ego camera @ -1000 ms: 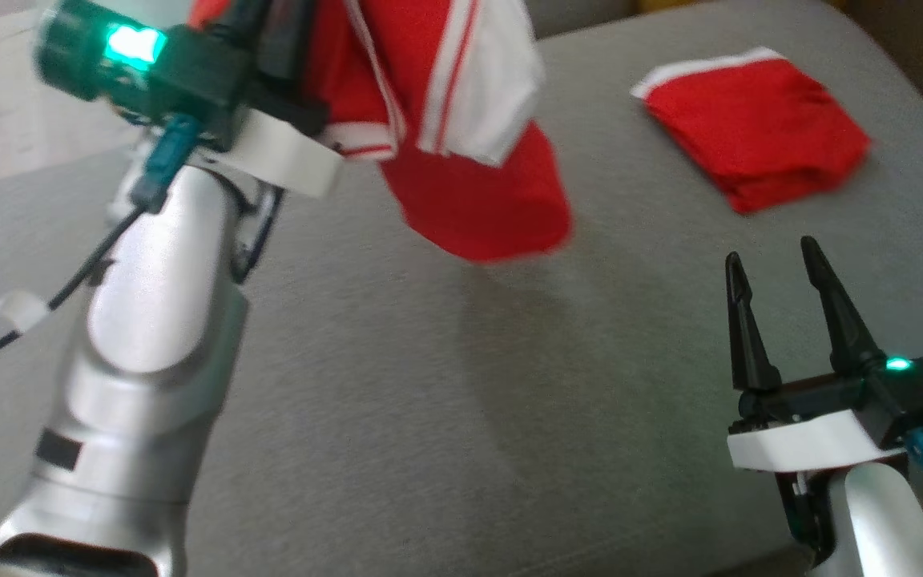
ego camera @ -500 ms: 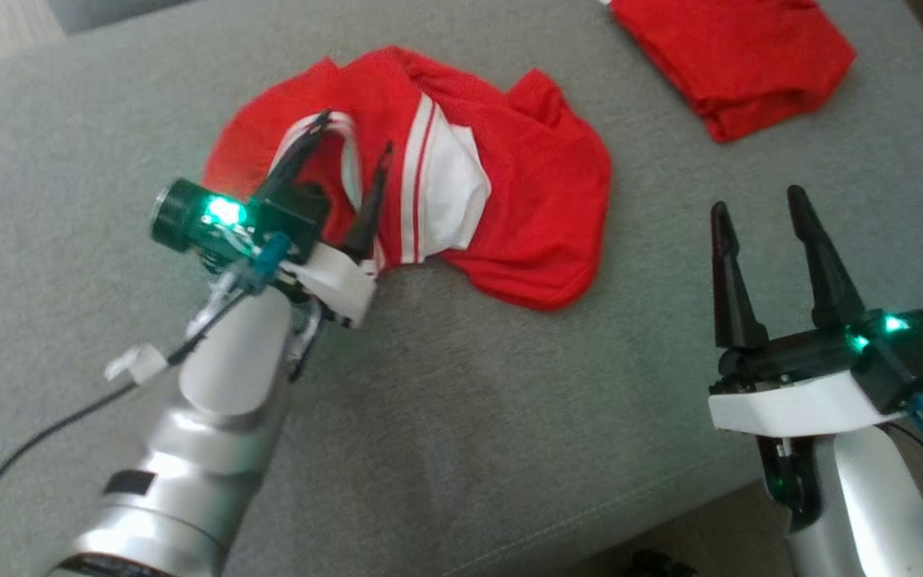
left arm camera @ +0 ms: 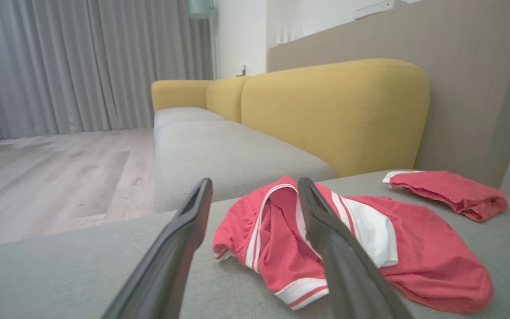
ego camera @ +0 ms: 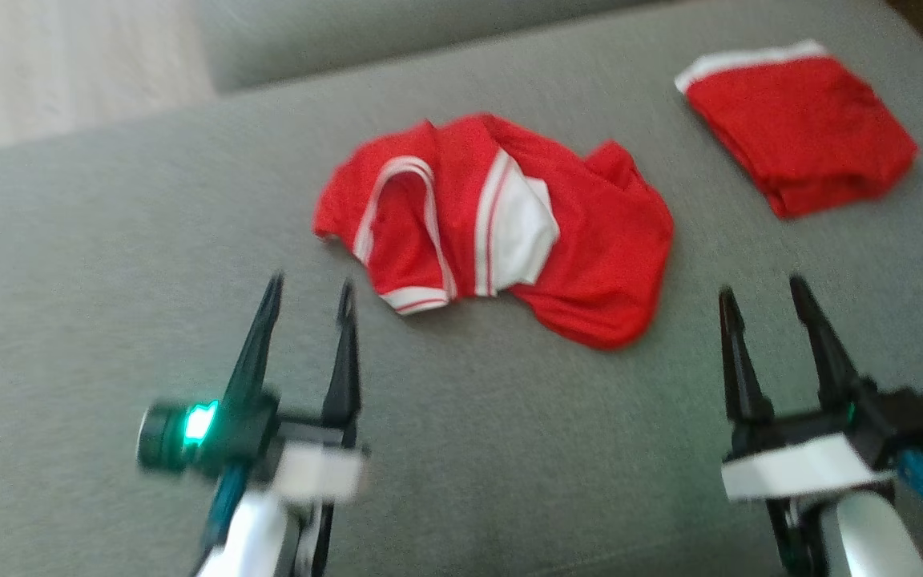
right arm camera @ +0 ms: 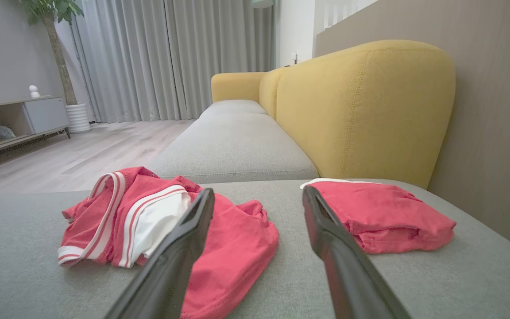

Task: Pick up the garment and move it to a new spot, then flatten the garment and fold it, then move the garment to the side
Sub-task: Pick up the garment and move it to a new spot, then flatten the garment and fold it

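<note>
Presently, the crumpled red mesh garment with white trim (ego camera: 501, 232) lay at the middle of the grey fabric cushion (ego camera: 109, 280). Left gripper (ego camera: 309, 288) and right gripper (ego camera: 762, 286) hovered near its front edge, fingers apart, empty. Flattening was judged due: seize opposite hems, draw outward evenly.

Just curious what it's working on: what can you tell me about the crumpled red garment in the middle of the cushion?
The garment is red, mesh-looking sportswear with white trim, thin red stripes and a white panel. It lies crumpled and unfolded, an opening gaping, on the grey cushion, touching nothing else.
</note>
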Controlling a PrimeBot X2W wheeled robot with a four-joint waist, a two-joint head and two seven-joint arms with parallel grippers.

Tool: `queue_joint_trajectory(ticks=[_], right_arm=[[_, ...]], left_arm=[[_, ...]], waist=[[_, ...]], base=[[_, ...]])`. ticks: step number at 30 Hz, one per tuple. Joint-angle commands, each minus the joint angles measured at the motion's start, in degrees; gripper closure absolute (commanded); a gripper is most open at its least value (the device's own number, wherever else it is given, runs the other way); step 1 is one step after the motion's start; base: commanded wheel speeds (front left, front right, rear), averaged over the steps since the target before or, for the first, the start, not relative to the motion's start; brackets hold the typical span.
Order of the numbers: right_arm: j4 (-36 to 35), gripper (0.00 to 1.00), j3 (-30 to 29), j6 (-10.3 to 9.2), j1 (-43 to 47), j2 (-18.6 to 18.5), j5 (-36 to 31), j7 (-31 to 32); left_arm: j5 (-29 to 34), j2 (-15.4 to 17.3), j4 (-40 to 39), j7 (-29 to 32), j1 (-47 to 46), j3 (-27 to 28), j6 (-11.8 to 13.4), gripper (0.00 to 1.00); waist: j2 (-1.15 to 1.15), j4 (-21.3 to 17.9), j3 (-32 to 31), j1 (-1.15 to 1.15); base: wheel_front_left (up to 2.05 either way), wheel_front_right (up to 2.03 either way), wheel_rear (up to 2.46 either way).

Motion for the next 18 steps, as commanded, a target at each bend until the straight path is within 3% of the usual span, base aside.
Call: queue_joint_trajectory(ticks=[1,7,13,18], right_arm=[[-1.4,0.0,0.8,0.39,0.7,-0.1,-0.3,-0.4],[-1.2,0.0,-0.1,0.39,4.9,-0.1,0.7,-0.4],[-0.3,0.0,-0.5,0.39,8.6,-0.1,1.6,-0.4],[0.4,0.0,-0.4,0.39,9.2,-0.1,1.9,-0.4]], left_arm=[[0.3,0.3,-4.9,-0.3,2.4,2.8,1.2,0.0],[1.7,0.2,-12.2,-0.3,13.2,5.3,3.9,0.0],[3.4,0.2,-14.0,-0.3,21.5,8.1,5.1,0.0],[3.6,0.2,-14.2,-0.3,22.6,9.5,4.7,0.0]], waist=[[0.0,5.1,-6.3,0.01],[0.0,8.7,-10.4,0.01],[0.0,10.9,-13.4,0.01],[0.0,11.7,-13.6,0.01]], base=[[0.0,0.0,0.0],[0.0,0.0,0.0],[0.0,0.0,0.0],[0.0,0.0,0.0]])
